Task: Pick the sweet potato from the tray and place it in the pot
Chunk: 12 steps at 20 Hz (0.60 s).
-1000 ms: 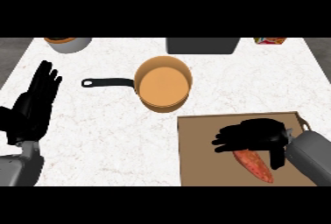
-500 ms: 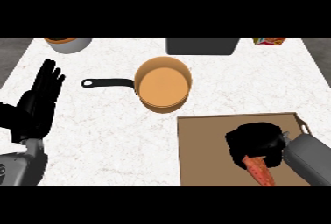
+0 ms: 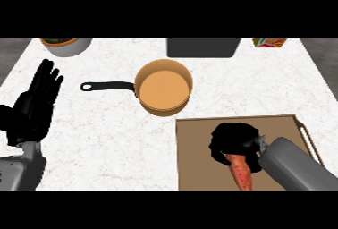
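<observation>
Black right hand (image 3: pixel 232 141) has closed round the reddish tapered sweet potato (image 3: pixel 242 173). Lifting toward the orange round pot (image 3: pixel 165 87), ahead-left, seems next.

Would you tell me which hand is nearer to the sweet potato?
Right. The right hand curls over the upper end of the sweet potato on the tray; the left hand rests open at the far left.

This is a kitchen. The white marbled tabletop (image 3: pixel 99 138) carries an orange pot (image 3: pixel 163 88) with a black handle, up and left of the fingers (image 3: pixel 219 150) of the right hand (image 3: pixel 234 137). Those fingers curl on a sweet potato (image 3: pixel 242 173) over a brown tray (image 3: pixel 198 170). Beyond the left hand (image 3: pixel 30 112) stands a grey plant pot.
</observation>
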{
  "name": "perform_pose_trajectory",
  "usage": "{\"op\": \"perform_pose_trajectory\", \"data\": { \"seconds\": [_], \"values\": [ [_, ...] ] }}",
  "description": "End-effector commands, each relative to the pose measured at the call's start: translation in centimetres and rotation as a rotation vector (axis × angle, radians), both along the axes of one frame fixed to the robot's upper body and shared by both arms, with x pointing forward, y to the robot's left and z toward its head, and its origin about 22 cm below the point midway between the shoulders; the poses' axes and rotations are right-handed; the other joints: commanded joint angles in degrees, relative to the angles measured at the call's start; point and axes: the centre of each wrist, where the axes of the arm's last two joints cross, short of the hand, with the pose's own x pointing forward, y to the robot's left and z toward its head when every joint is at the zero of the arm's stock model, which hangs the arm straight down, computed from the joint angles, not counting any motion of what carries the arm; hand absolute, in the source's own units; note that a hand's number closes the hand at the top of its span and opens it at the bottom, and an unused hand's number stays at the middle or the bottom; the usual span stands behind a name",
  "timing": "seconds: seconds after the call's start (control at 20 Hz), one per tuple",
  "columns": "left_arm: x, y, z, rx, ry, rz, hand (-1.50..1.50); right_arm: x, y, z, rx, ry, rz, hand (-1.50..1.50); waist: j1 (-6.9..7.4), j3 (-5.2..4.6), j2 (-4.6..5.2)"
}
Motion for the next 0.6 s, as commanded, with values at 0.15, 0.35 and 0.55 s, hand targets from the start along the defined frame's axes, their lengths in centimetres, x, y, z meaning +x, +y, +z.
{"op": "perform_pose_trajectory", "data": {
  "seconds": [0.15, 0.35, 0.55],
  "values": [
    [-0.4, 0.5, -0.7, 0.005, 0.028, 0.026, 0.0, -0.8, 8.1, -0.5, 0.105, 0.026, -0.355, 1.5, -1.16, 0.42, -0.84],
    [-0.3, 0.7, -0.6, 0.002, 0.034, 0.035, 0.0, -1.7, 13.9, 1.9, 0.265, -0.004, -0.552, 1.5, -1.88, 0.67, -1.23],
    [-0.4, 0.6, -0.9, -0.007, 0.042, 0.03, 0.0, -1.4, 14.3, 5.5, 0.431, -0.139, -0.793, 1.5, -1.08, 0.84, -1.74]
  ]
}}
